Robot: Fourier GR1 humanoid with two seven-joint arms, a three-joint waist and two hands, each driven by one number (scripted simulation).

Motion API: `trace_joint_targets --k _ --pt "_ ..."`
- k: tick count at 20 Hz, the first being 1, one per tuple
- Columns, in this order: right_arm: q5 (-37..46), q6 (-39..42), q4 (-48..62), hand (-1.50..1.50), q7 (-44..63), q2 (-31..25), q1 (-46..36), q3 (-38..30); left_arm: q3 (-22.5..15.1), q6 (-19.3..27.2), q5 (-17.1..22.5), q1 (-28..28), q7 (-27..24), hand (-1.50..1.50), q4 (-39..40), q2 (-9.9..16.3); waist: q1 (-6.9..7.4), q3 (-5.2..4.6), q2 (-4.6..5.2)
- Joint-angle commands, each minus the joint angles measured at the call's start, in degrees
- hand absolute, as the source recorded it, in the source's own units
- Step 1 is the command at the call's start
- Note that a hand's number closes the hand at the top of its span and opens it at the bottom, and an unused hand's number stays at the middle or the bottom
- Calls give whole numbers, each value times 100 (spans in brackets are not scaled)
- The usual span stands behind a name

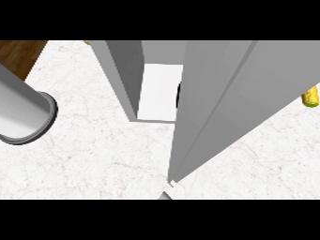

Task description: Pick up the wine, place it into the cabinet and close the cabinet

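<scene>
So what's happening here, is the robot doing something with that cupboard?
A grey cabinet stands on a white marble counter, and its door is swung open toward the camera. A dark sliver shows inside behind the door's edge; it may be the wine, but too little shows to be sure. A grey cylinder stands on the counter at the left; neither robot hand can be made out clearly. A yellow-green object lies at the right edge.

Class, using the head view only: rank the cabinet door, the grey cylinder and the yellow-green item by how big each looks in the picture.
1. Cabinet door, the largest, though it stands close to the camera.
2. Grey cylinder, also close, so its rank is by looks only.
3. Yellow-green item, plainly the smallest, partly cut off behind the door.
</scene>
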Motion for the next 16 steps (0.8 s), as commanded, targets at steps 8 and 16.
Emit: trace_joint_targets --k 8,16 --pt "38 -1474 1960 150 -525 822 -1896 -257 548 -1272 42 548 -136 -150 586 444 166 3 51" --pt "-1146 -1226 3845 150 -813 853 -3728 -1837 1083 -1611 201 777 32 -150 871 466 79 20 97"
